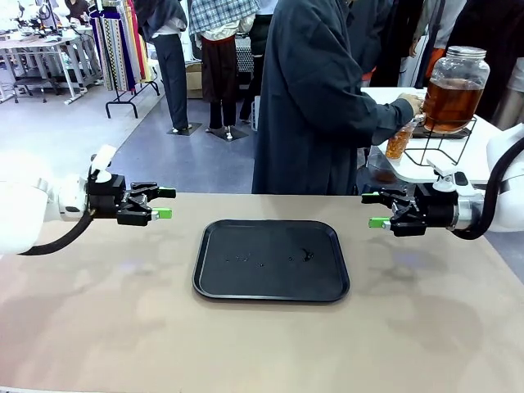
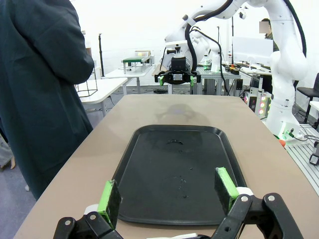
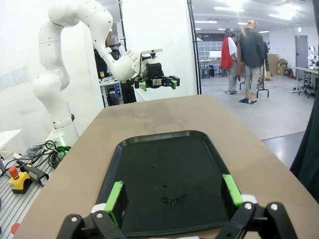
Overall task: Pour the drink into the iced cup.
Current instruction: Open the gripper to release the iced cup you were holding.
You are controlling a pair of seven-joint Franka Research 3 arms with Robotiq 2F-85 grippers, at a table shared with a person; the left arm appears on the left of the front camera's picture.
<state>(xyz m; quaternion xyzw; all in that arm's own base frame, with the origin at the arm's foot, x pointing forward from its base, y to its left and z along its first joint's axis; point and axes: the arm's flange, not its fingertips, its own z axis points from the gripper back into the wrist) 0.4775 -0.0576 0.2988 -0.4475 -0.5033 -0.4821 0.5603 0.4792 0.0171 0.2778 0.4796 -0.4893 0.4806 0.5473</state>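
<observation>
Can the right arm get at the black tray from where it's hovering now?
Probably yes. The right pincer is open beside the flat black plastic tray, with bare tan tabletop between them. The person stands at the side table behind, away from that path.

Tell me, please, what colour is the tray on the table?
Black; the tray shows best in the front view.

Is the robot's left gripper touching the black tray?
Apart. In the front view the left gripper hangs open above bare table, off to the left of the tray's edge, with tabletop showing between them.
</observation>
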